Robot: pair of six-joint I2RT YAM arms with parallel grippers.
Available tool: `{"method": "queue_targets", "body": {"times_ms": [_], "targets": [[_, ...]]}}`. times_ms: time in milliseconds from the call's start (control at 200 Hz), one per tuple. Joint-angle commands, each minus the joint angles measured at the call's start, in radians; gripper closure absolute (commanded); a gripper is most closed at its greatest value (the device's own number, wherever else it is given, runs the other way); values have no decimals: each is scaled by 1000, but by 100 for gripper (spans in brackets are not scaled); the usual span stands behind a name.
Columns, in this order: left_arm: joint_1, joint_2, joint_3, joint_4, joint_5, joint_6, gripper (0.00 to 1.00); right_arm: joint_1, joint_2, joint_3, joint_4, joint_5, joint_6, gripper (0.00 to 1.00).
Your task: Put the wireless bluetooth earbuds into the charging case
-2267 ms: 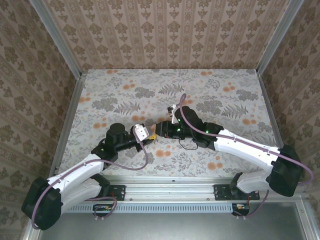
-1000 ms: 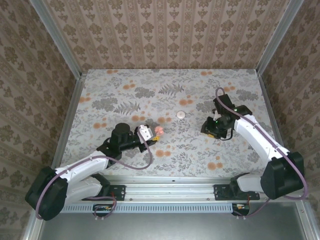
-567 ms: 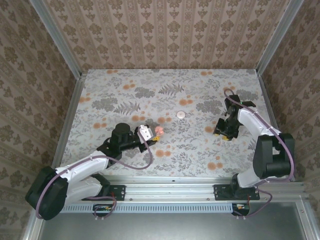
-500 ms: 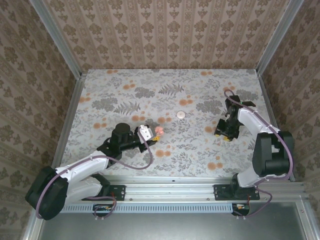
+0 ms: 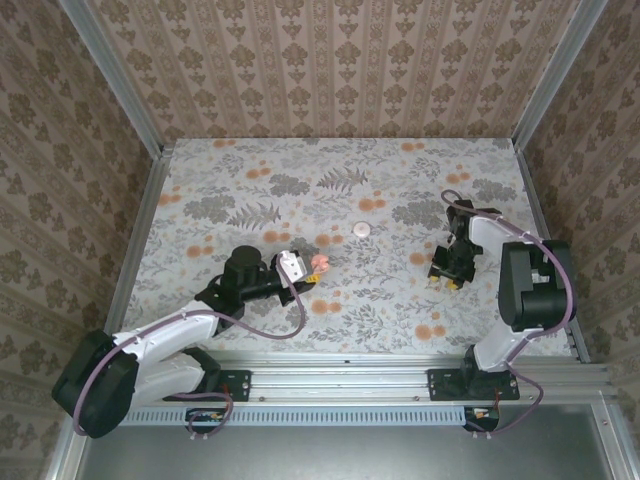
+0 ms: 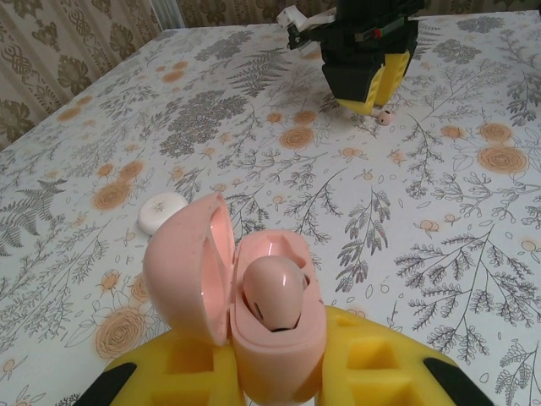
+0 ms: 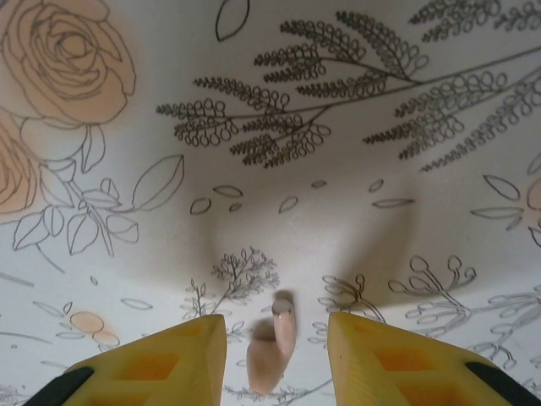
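Since the first overhead view, my right arm is no longer crowding the left one at the table's centre: it is now working over the right side, while the left arm is staying where it was. My left gripper (image 5: 303, 266) is clamping the charging case (image 6: 270, 338), which is standing open with its lid swung to the left and a seated earbud (image 6: 275, 292) already filling one well. My right gripper (image 7: 275, 326) is hanging low over the flowered tablecloth (image 7: 338, 127) with its yellow fingers (image 7: 144, 364) parted and gripping nothing. They are straddling the loose earbud (image 7: 272, 351), which is lying flat on the cloth with a gap showing on either side. A pale disc (image 6: 161, 211) is resting well apart from it, nearer the case. The bud's long axis is running nearly parallel to the inner finger faces, leaning slightly. Its narrow end is pointing away from the wrist camera and its thicker body toward it, though blur is hiding the finer shape. For the pickup, I judge that I should be centring the bud in the gap, settling until the tips are almost brushing the cloth, then closing slowly across its short width. A fast or off-centre squeeze is likely to flick so small and rounded a piece sideways. Keeping the stem's heading known should help with seating it in the empty well.
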Motion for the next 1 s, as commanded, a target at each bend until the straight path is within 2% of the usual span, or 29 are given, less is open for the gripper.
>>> {"method": "queue_targets", "body": {"times_ms": [0, 535, 995], "targets": [[-6, 1, 15, 23, 24, 2, 100, -3, 26, -11, 27, -5, -12, 63], [-7, 11, 19, 15, 23, 1, 100, 20, 20, -31, 63, -95, -9, 74], [-6, 7, 18, 7, 23, -1, 100, 64, -6, -26, 57, -109, -22, 76]]}}
